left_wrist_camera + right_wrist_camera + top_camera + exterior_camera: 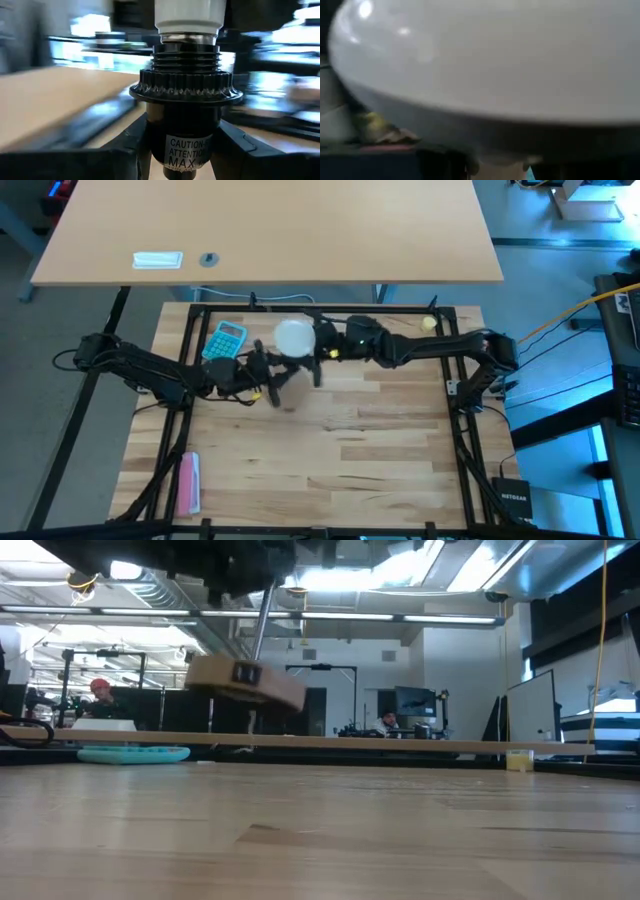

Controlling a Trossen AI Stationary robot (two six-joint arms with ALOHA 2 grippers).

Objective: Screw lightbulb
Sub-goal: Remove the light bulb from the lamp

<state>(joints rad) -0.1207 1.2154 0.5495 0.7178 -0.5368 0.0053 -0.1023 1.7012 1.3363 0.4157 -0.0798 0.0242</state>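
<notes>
The white lightbulb [295, 337] stands over the middle of the table's far half. Its silvery screw base [187, 37] sits in the top of the black socket [185, 100]. My left gripper [182, 150] reaches in from the left and is shut on the socket. The wooden disc [245, 680] hangs tilted, clear of the table. My right gripper [322, 342] reaches in level from the right, right beside the bulb. The bulb's dome [485, 60] fills the right wrist view. My left gripper pinches the black socket's lower body [186, 145] between its two fingers [125, 145], one on each side, below the ribbed collar. The socket stands upright between them with the bulb on top. Socket and wooden disc are lifted clear of the table.
A teal calculator [226, 340] lies left of the grippers near the far edge. A small yellowish flat-topped piece lies at the far right. A pink object [189, 480] lies at the near left. Black frame rails [460, 430] border the table. The near half is bare wood.
</notes>
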